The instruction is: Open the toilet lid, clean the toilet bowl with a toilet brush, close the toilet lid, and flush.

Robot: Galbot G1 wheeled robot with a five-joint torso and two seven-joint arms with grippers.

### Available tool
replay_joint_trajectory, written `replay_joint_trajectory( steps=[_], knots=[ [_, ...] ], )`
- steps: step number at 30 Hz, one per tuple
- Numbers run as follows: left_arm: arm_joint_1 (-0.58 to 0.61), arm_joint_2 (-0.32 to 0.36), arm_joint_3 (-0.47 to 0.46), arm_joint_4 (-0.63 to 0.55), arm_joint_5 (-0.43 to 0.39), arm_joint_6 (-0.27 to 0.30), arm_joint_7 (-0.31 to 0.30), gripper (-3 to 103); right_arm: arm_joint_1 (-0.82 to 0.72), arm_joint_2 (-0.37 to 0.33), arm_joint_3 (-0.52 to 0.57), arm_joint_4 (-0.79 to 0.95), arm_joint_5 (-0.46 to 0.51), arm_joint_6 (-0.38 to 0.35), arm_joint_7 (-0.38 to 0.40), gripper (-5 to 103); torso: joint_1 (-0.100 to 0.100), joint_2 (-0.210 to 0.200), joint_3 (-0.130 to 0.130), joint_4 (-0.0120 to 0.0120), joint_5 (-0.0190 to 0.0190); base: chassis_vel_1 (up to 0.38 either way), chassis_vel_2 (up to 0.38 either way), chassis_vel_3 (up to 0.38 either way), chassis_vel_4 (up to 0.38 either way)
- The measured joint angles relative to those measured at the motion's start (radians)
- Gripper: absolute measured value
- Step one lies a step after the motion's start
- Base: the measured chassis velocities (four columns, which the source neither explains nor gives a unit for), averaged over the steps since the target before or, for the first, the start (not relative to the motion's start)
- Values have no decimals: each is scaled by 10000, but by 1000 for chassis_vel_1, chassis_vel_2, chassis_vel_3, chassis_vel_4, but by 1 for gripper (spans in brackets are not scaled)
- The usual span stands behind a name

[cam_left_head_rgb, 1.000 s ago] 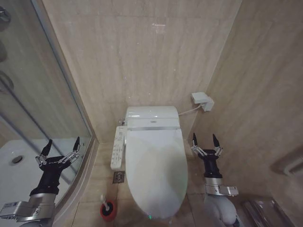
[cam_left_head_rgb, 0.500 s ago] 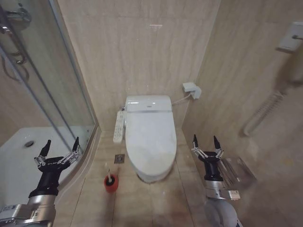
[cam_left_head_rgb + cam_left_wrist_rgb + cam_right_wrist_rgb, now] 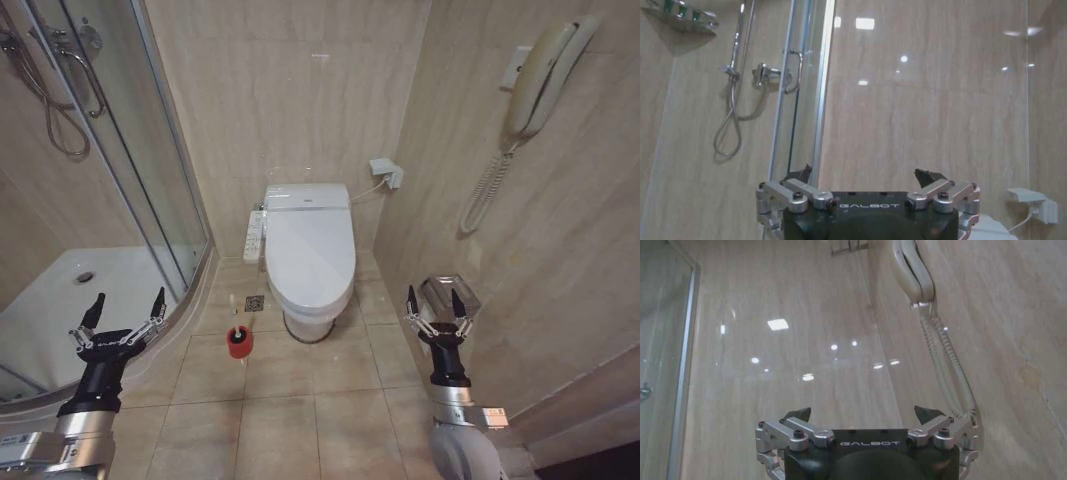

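The toilet lid (image 3: 312,246) is glossy white and lies shut over the toilet bowl, which it hides, against the back wall. The toilet brush (image 3: 237,330), a thin white stick, stands upright in a small red round cup (image 3: 238,345) on the floor to the left of the toilet's foot. My left gripper (image 3: 124,305) is raised at the lower left, open and holding nothing, well short of the brush. At the lower right my right gripper (image 3: 433,300) points upward, open, with nothing in it. Both grippers also show in their wrist views, left (image 3: 867,176) and right (image 3: 863,415).
A glass shower door (image 3: 150,150) and a white shower tray (image 3: 60,300) stand on the left. A control panel (image 3: 254,236) juts from the toilet's left side. A wall phone (image 3: 540,75) with coiled cord and a paper holder (image 3: 447,296) hang on the right wall. A floor drain (image 3: 254,303) lies by the toilet.
The whole head view has shifted: the camera has backed away, so the toilet looks smaller and farther, with more floor and the wall phone in view. Both grippers keep their open pose.
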Motion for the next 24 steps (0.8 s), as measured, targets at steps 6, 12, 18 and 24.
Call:
replay_joint_trajectory(
  steps=[6,12,18,24],
  knots=[
    [-36,-64,56,-23,-5,-2,0,100,-29,14,-4,-44,-35,27,-5,100,9,-3,3,2,-3,-76,48,64,-63],
    [22,-191,60,-42,-4,-2,54,100,-182,-21,-2,64,-77,41,33,100,-3,-1,-3,0,-3,0,0,0,0],
    [139,-458,63,59,-13,-134,289,100,-470,-157,17,411,-70,-2,94,100,-5,0,-3,2,-2,0,0,0,0],
    [219,-777,97,-106,-175,72,555,100,-1147,-611,149,1097,-121,-588,477,100,-3,0,-3,-2,-2,0,0,0,0]
  ],
)
